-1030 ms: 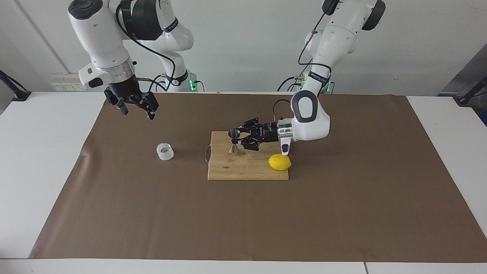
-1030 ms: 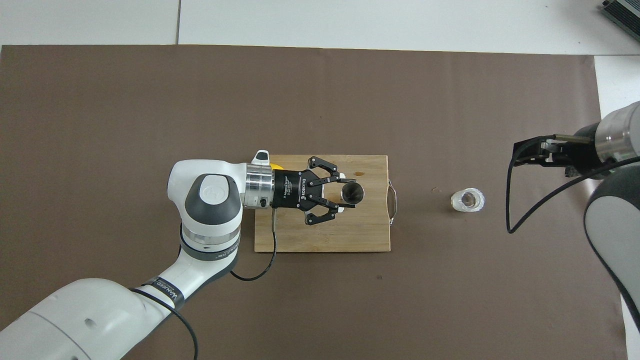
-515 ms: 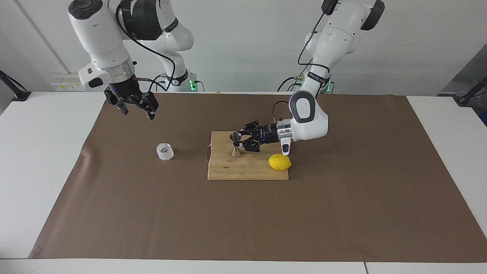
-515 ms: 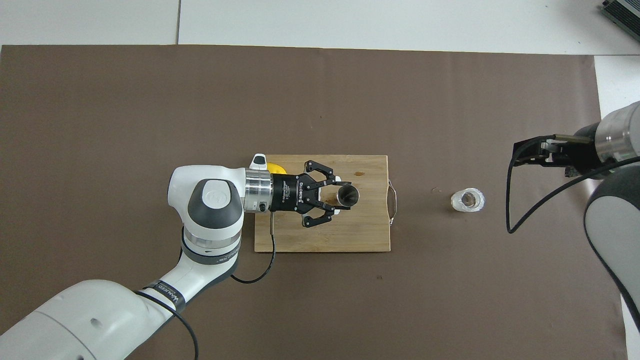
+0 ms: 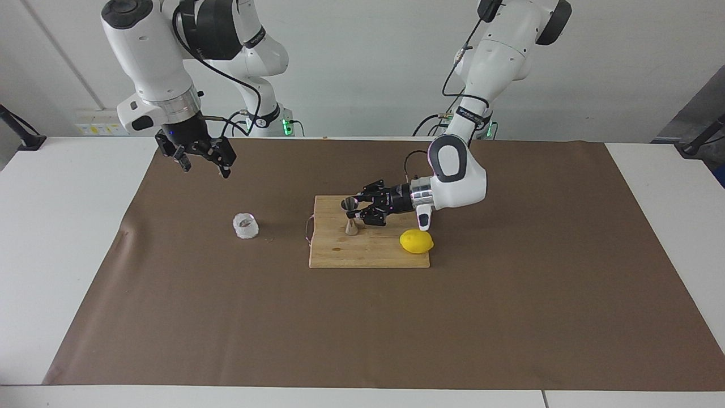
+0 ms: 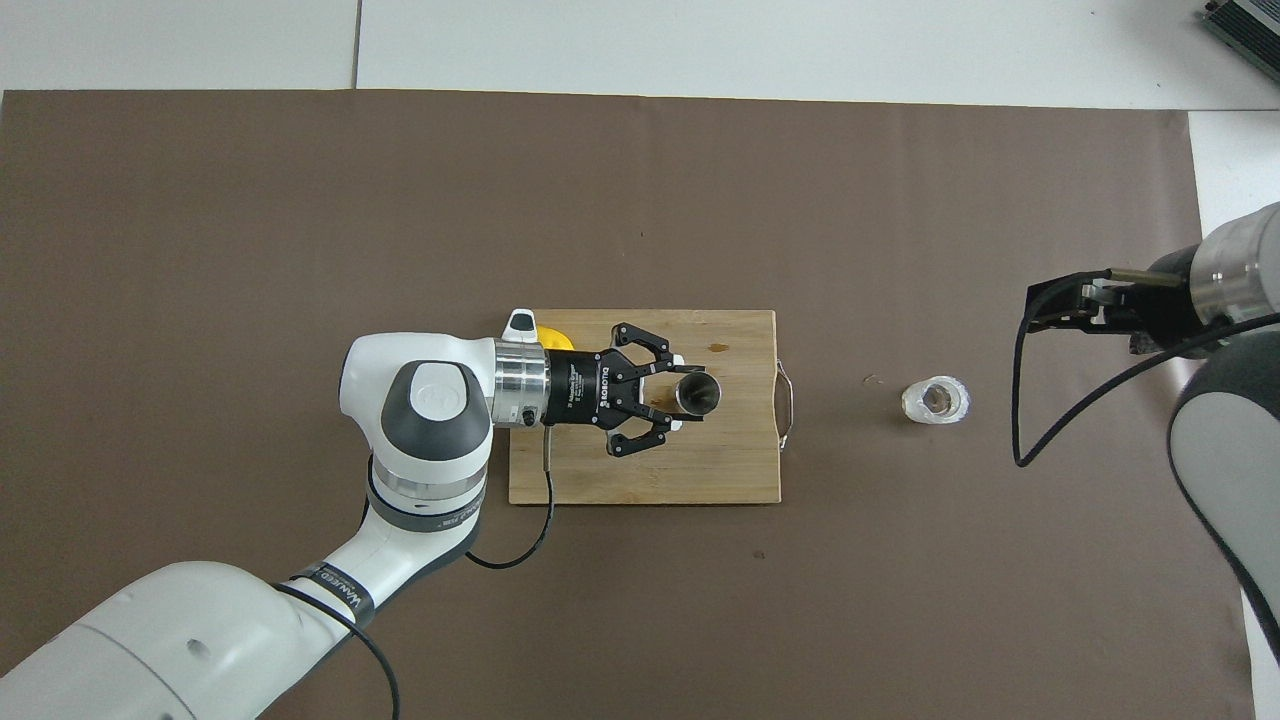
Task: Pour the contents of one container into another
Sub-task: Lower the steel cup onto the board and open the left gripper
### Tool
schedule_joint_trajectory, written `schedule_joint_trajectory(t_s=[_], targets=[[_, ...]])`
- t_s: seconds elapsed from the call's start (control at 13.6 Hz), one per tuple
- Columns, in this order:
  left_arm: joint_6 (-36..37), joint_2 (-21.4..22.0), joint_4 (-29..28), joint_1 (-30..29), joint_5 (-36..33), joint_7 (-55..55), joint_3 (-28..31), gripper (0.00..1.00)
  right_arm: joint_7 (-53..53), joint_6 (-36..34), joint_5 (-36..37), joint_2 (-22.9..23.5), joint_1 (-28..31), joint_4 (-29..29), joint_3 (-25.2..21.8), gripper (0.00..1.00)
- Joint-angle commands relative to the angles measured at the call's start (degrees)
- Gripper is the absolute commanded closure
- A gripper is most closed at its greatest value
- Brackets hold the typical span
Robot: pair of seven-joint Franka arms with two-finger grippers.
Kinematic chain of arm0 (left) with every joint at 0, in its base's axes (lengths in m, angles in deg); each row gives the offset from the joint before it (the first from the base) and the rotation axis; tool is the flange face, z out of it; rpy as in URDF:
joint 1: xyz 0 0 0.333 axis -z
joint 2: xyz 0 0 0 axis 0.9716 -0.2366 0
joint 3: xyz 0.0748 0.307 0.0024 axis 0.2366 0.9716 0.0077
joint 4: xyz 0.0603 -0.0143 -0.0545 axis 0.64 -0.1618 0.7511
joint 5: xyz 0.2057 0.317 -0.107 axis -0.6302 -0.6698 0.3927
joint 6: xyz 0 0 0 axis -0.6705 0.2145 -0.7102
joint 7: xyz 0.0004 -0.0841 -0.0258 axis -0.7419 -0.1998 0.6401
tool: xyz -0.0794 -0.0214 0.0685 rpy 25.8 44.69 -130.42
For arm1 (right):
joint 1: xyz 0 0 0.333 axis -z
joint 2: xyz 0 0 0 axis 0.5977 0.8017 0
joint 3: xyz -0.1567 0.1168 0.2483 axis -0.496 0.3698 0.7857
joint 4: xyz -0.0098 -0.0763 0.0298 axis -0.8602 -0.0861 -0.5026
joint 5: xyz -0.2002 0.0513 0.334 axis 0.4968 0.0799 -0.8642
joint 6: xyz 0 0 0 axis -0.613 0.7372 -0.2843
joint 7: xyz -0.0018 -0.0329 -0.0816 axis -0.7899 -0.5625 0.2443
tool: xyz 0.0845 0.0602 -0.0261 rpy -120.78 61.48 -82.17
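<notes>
Overhead view: metal hourglass jigger [image 6: 698,394] stands upright, open cone mouth up.

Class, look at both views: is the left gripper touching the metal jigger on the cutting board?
Touching. In the facing view the left gripper has its fingertips closed on the upper cone of the jigger, with no gap showing.

- The glass [image 5: 245,225] stands alone on the brown mat [image 5: 510,317], with bare mat all around it.
- The right gripper [image 5: 199,163] hangs in the air above the mat near the glass, apart from it.
- On the cutting board [image 5: 368,255], the left gripper [image 5: 355,211] is at the jigger [image 5: 351,216], and only the lemon [image 5: 416,241] is at the end toward the left arm.
</notes>
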Motion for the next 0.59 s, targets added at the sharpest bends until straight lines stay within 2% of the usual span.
schedule_joint_trajectory(t_s=[0.0,0.51], targets=[[-1.1,2.0,-1.8,1.3,1.8,1.1,1.1,0.57,1.5,-1.0,-1.3,0.0,0.6,0.7,0.3,0.00],[-1.4,2.0,-1.7,1.2,1.6,1.1,1.2,0.27,1.5,-1.0,-1.3,0.0,0.6,0.7,0.3,0.00]])
